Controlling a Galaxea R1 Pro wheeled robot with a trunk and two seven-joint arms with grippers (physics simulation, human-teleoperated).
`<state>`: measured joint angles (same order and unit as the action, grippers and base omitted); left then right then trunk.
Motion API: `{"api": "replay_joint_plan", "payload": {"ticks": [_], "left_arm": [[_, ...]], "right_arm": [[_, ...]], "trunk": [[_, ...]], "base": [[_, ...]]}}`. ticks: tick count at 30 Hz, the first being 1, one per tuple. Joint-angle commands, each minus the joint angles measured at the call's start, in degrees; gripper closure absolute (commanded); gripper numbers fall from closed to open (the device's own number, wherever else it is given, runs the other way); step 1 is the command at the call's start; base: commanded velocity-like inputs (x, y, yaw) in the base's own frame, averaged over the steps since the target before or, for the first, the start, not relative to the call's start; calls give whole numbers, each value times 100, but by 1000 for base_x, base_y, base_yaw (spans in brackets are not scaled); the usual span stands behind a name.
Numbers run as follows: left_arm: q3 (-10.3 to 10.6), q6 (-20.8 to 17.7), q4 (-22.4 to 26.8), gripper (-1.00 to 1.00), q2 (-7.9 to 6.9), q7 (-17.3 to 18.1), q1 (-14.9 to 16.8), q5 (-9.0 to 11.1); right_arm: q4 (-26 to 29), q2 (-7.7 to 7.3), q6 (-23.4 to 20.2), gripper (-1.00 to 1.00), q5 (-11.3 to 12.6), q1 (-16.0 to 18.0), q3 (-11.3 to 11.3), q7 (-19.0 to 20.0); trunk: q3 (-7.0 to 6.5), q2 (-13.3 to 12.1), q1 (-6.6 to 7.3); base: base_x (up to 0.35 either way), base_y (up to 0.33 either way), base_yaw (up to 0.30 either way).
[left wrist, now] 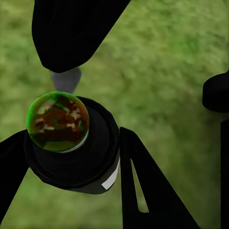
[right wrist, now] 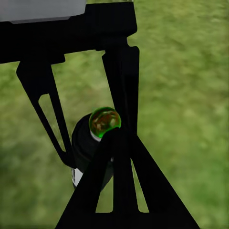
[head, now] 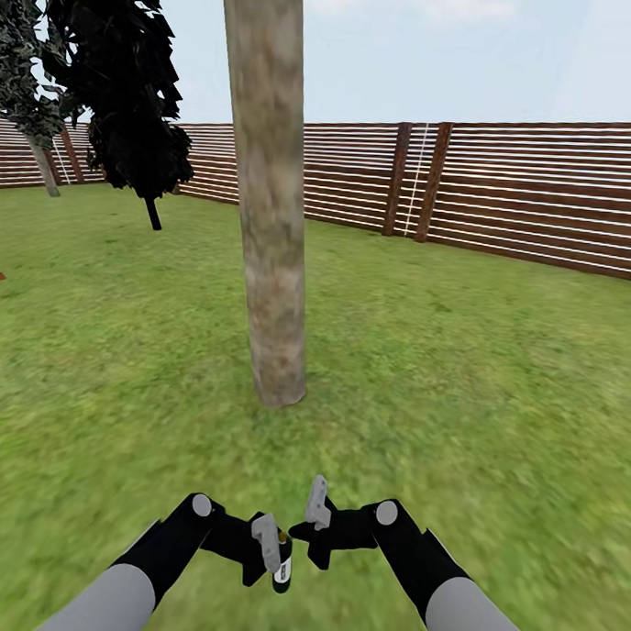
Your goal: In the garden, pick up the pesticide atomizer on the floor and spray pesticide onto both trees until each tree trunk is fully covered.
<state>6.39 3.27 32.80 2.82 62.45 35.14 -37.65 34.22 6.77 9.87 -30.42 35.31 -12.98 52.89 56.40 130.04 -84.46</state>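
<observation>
- Grippers first: we are finding the left gripper low in the head view, its fingers closed around the pesticide atomizer, a dark can with a pale label; the left wrist view shows the black fingers pressing on both sides of the can's body, with its green-rimmed top facing the camera.
- We are noting the right gripper just beside the left one and carrying nothing; how far its jaws are parted we cannot tell. Its wrist view is looking past its own fingers onto the same can.
- We are judging the can's long axis to be roughly upright in the left hand. Its nozzle heading cannot be read.
- Ahead, we are seeing the nearest tree trunk standing straight in front of both arms, slightly towards the left arm's side, with bare grass lawn between; no pesticide specks are visible on it.
- We are judging that the coming move depends on aiming the can forward at this trunk with the left arm.
- Farther off, a dark cone tree and the slatted fence are closing the garden.
</observation>
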Motion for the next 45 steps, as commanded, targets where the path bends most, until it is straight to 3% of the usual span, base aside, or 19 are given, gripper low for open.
{"api": "replay_joint_plan", "payload": {"ticks": [1,7,11,16,17,18,19,23,26,28,30,32,34,35,37,40,41,43,45], "left_arm": [[-8,34,7,100,1,12,2,-40],[-25,35,7,100,-11,12,2,-41],[-31,49,-1,100,-103,12,-2,-76],[-1,51,-2,100,-480,21,-59,-109],[9,49,-2,100,-579,21,-69,-116],[11,51,-2,100,-783,21,-79,-177],[12,56,-2,100,-975,21,-83,-243],[12,60,-6,100,-1510,21,-99,-326],[-32,54,-17,100,-1769,-18,-103,-349],[-268,39,-22,100,-1838,-389,-103,-302],[-964,22,-102,100,-1799,-1405,-104,-209],[-1588,11,-449,100,-1584,-2519,-104,-105],[-2040,23,-937,100,-1379,-3536,-104,59],[-2217,28,-1227,100,-1270,-4127,-105,149],[-2409,6,-1609,100,-1065,-4982,-104,305],[-2648,-92,-1735,100,-932,-5366,-104,793],[-2731,-253,-1764,100,-893,-5439,-104,1088],[-2795,-537,-1781,100,-872,-5491,-104,1404],[-2789,-694,-1734,100,-854,-5500,-104,1543]], "right_arm": [[5,2,50,100,-60,2,6,2],[6,1,50,100,-60,2,6,2],[11,0,50,100,-60,2,6,2],[18,0,50,100,-60,2,8,2],[21,0,50,100,-60,2,10,2],[19,-5,50,100,-60,2,13,2],[17,-7,50,-100,-60,2,17,2],[8,-37,50,-100,-67,2,27,2],[-8,-68,59,-100,-69,2,40,-30],[-22,-214,69,-100,-67,-1,57,-204],[-112,-653,73,-100,-31,-9,68,-958],[-798,-948,85,-100,34,-20,159,-2071],[-1692,-1022,145,-100,150,-23,438,-3440],[-2156,-1026,283,-100,201,-23,608,-4351],[-2800,-1011,861,-100,263,-24,778,-5897],[-3118,-998,1375,-100,477,-71,972,-6792],[-3181,-993,1486,-100,855,-156,1203,-6977],[-3216,-999,1577,-100,1530,-286,1454,-7100],[-3245,-1009,1646,-100,1979,-385,1551,-7132]], "trunk": [[5,2,1],[5,2,1],[5,2,1],[5,2,1],[5,2,1],[5,2,1],[5,2,1],[5,2,1],[5,2,1],[5,2,1],[5,2,1],[5,2,1],[5,2,1],[5,2,1],[5,2,1],[5,2,1],[5,2,1],[5,2,1],[5,2,1]], "base": [[0,0,0],[0,0,0],[0,0,0],[0,0,0],[0,0,0],[0,0,0],[0,0,0],[0,0,0],[0,0,0],[0,0,0],[0,0,0],[0,0,0],[0,0,0],[0,0,0],[0,0,0],[0,0,0],[0,0,0],[0,0,0],[0,0,0]]}}
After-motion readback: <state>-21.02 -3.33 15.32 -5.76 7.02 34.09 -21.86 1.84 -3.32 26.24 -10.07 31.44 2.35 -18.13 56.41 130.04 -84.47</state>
